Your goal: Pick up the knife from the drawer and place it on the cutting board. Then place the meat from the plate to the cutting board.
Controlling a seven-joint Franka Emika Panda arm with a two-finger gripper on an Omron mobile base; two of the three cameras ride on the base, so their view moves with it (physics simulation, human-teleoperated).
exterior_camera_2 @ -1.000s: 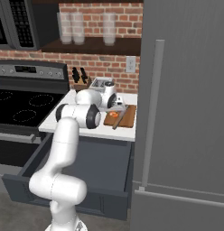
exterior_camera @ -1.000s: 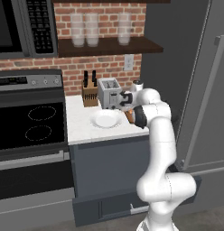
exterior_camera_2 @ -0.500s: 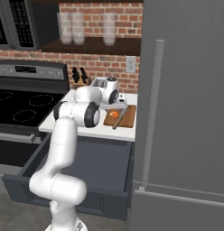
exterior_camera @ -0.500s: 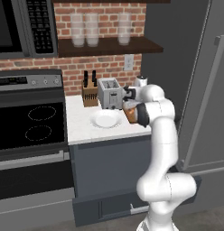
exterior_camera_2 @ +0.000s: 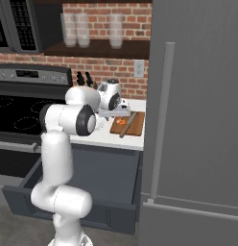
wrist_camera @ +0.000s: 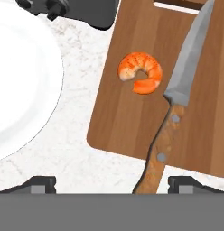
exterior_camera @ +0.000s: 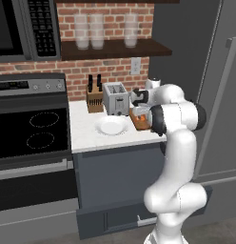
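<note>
Cutting board [wrist_camera: 132, 103] of reddish wood lies on the pale counter [wrist_camera: 64, 149] just right of the bare white plate [wrist_camera: 19, 81], carrying the wooden-handled knife [wrist_camera: 177, 99] along its right side and the curled orange meat [wrist_camera: 141, 73] beside the blade, while the gripper [wrist_camera: 111, 184] hangs above, jaws spread wide and holding nothing.

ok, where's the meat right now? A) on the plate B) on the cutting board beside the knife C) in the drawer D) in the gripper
B: in the hand view the meat lies on the cutting board, just off the knife blade, with the plate bare and the gripper open above.
</note>
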